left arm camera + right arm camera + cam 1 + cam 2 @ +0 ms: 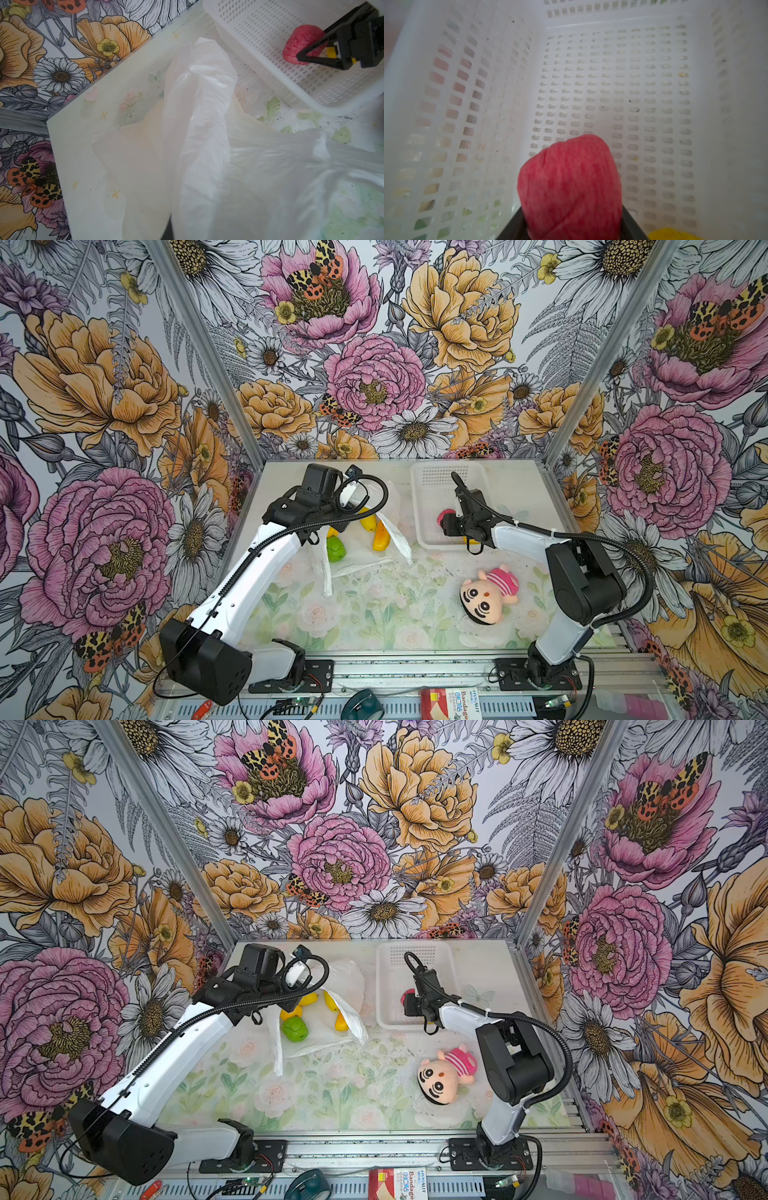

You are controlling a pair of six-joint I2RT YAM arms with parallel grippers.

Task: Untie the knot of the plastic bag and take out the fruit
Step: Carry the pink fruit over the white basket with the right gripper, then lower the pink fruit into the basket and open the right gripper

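While clamped in right gripper (444, 519), hangs over white basket (432, 483), right of centre in both top views: pink-red fruit (571, 187). Probably light, stiff, glossy, slippery; best gripped across widest part. Left of centre, on opened plastic bag (388, 499): green fruit (336, 549), yellow fruit (368, 522). Film thin, limp, tearable; left gripper (340, 526) closed, seemingly pinching it.

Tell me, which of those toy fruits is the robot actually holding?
The pink-red fruit: the right end effector grips it in the white basket. The green fruit and nearby yellow fruits lie loose on the plastic bag.
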